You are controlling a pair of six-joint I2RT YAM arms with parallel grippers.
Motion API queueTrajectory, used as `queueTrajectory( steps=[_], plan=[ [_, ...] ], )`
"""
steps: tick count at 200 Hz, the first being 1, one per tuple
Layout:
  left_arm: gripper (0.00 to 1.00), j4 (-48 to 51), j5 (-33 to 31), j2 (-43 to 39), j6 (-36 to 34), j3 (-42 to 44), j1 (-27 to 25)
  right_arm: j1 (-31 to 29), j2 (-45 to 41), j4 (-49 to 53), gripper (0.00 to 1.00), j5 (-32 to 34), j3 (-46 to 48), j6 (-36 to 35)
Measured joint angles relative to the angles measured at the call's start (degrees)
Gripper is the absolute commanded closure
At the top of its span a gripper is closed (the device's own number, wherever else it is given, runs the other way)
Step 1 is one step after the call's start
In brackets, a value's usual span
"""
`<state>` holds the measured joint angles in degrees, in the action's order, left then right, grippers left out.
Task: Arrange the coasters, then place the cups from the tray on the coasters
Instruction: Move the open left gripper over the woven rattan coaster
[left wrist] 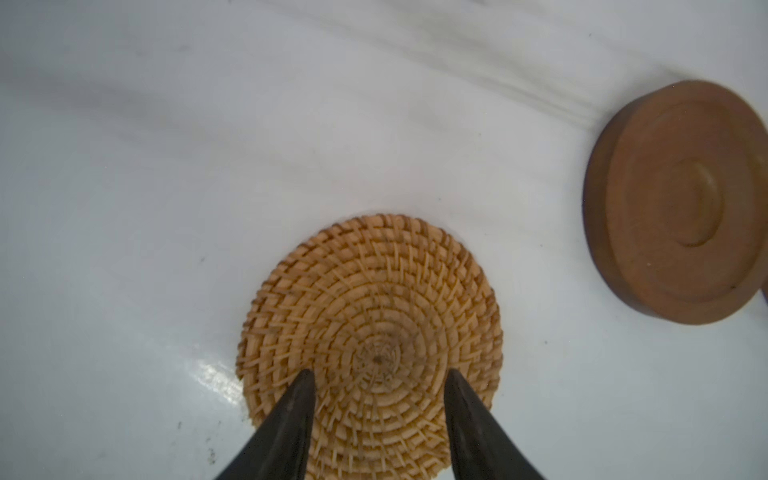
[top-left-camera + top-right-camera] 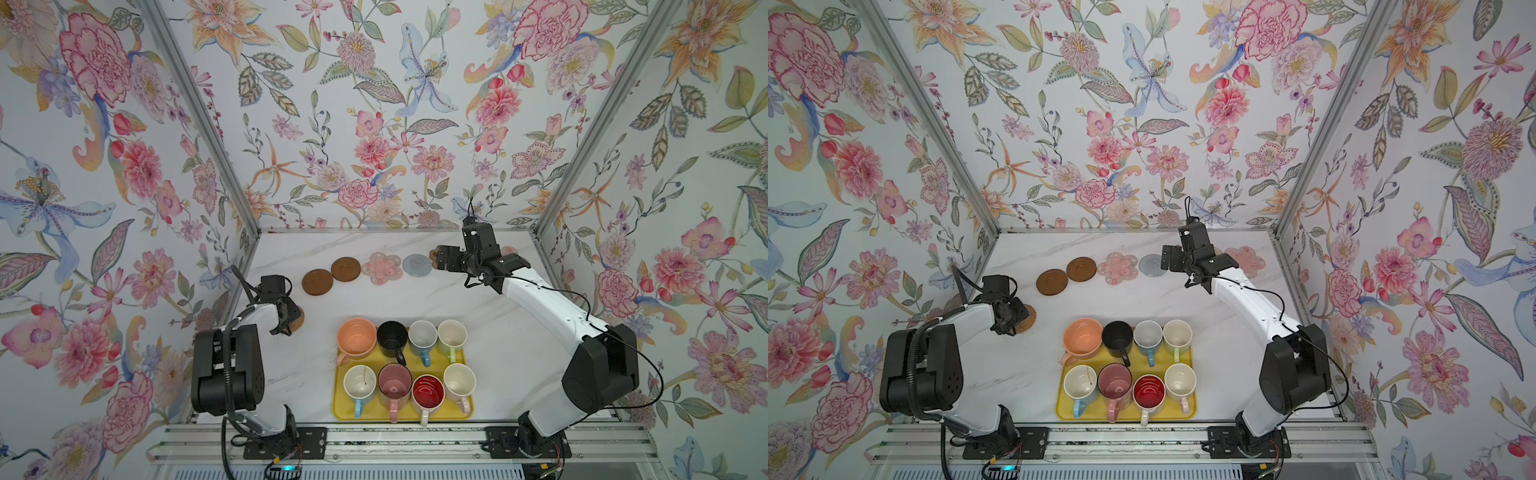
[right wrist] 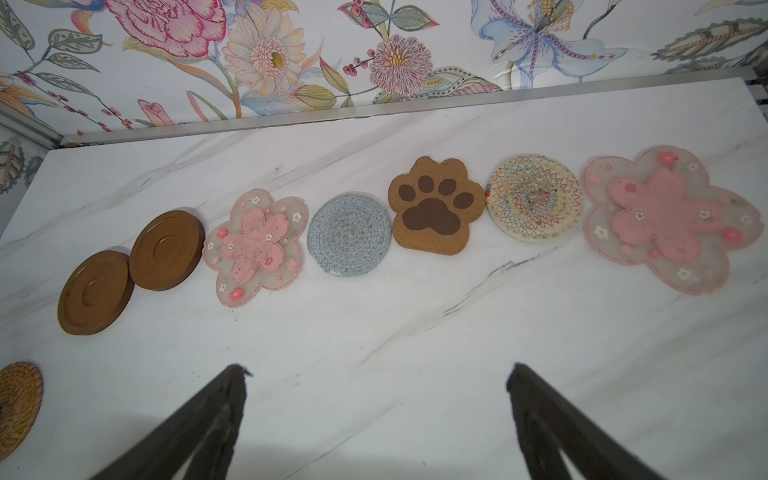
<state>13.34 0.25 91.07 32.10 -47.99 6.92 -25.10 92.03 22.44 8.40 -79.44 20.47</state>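
The left gripper (image 1: 379, 374) has its two black fingers (image 1: 286, 419) partly apart, tips over the middle of the woven rattan coaster (image 1: 370, 307); I cannot tell if they touch it. That coaster lies flat on the white marble table (image 1: 166, 187), left of the middle in both top views. The right gripper (image 3: 377, 370) is spread wide and empty above bare table. I count eight coasters: one rattan, two brown discs (image 3: 95, 293) (image 3: 166, 250) touching each other, two pink flower coasters (image 3: 255, 247) (image 3: 673, 220), one grey round coaster (image 3: 349, 235), one paw coaster (image 3: 434, 208) and one zigzag-stitched round coaster (image 3: 536, 197). Seven sit in a row near the back wall (image 3: 374, 50). I count eight cups (image 2: 395, 384), two rows of four, all on the yellow tray (image 2: 344, 410) at the lower middle. Only the top views show the cups and tray. Only the right wrist view shows the paw and the zigzag-stitched one; in both top views the right arm (image 2: 536, 299) hides them. The left wrist view shows just the rattan and one disc. There is wide bare table between the row and the tray, and the tray sits close to the front edge.
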Motion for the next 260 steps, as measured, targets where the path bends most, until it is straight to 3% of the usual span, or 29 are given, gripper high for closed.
queueTrajectory(
  steps=[55, 113, 164, 260],
  plan=[
    [0.43, 4.33, -0.94, -5.62, -0.94, -2.6, 0.0, 0.0, 0.0, -0.02, 0.01, 0.0, 0.0, -0.02],
    [0.38, 9.79, -2.36, -13.49, -1.07, 2.51, -0.13, 0.0, 0.0, -0.37, 0.01, -0.66, 0.0, -0.02],
    [0.37, 10.47, -2.1, -12.61, -0.83, 5.33, -1.68, 0.0, 0.0, -0.9, 0.01, -1.51, 0.04, -0.02],
    [0.43, 4.83, -0.48, -3.08, -0.72, 5.07, -2.12, 0.0, -0.22, -1.2, 0.01, -1.44, 1.18, 0.0]
  ],
)
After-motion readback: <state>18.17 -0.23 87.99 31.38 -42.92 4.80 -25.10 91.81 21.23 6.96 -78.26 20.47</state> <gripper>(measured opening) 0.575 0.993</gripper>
